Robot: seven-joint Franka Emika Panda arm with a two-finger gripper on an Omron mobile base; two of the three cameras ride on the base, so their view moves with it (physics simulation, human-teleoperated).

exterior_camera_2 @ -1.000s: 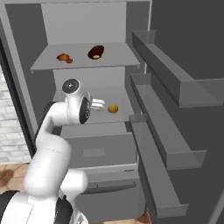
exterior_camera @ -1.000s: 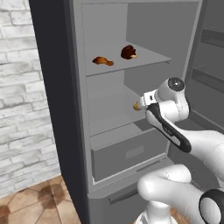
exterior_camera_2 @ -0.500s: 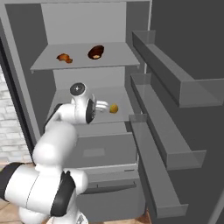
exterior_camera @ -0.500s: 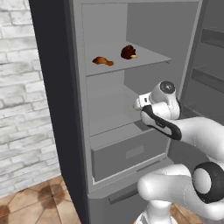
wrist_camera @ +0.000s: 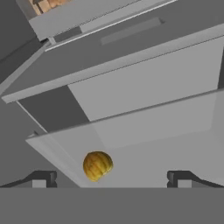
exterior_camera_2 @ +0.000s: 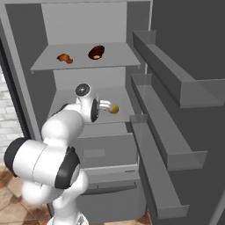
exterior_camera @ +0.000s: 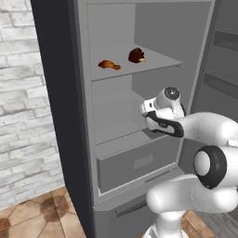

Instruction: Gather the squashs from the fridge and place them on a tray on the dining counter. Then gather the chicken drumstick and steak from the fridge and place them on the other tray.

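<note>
Fridge (exterior_camera_2: pixel 26 101) shelf: squash (wrist_camera: pixel 97 165) nr front edge, gripper (wrist_camera: pixel 111 178) open.

The fridge (exterior_camera: pixel 60 93) stands open, its dark grey side wall towards the camera and its light grey inside in plain sight. On the upper shelf (exterior_camera: pixel 153 62) lie the chicken drumstick (exterior_camera: pixel 109 64), orange-brown, to the left, and the steak (exterior_camera: pixel 136 55), darker and rounder, to its right and a little further back; the two are near each other but apart. Below is a second shelf, and under that a closed drawer (exterior_camera: pixel 135 162). The white arm (exterior_camera: pixel 200 128) rises from the lower right and reaches to the second shelf, its hand at that shelf's right end; the fingers are hidden behind the hand. A white brick wall (exterior_camera: pixel 23 116) stands at the left, over a brown tiled floor (exterior_camera: pixel 37 218).
</note>
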